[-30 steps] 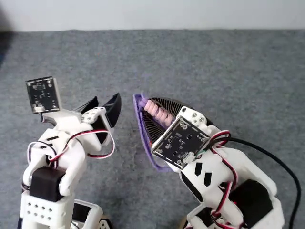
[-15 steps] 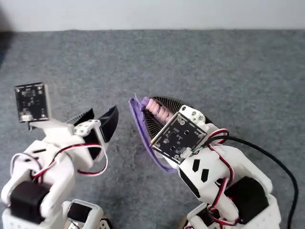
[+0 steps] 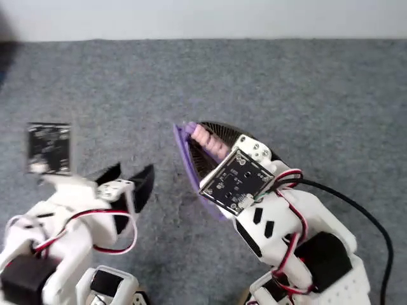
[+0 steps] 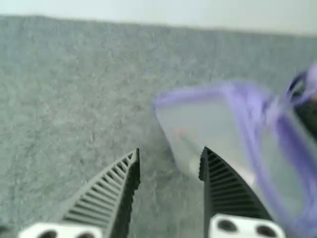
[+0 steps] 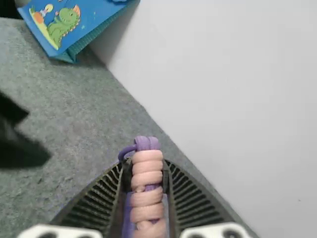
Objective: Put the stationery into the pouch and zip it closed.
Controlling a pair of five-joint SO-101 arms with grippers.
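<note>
While right tool (image 5: 143, 167) clamps pink cord (image 5: 147, 181), left tool (image 4: 171, 152) gapes — pouch (image 4: 208, 126) beyond.

Grey fuzzy surface (image 3: 299, 89), plain and felt-like, covers the whole work area. A white wall (image 3: 203, 19) runs along its far edge, bare and unmarked. In the high view there's a dark patch (image 3: 5, 57) at the far left edge where the surface meets the wall; can't tell what it is. In the right wrist view a blue box (image 5: 74, 22) sits on the surface, touching the wall and cut off by the frame edge; it may be a bag, unclear. A green cartoon dinosaur (image 5: 62, 25) is printed on its face with small orange bits beside it, and its side panel is teal.
</note>
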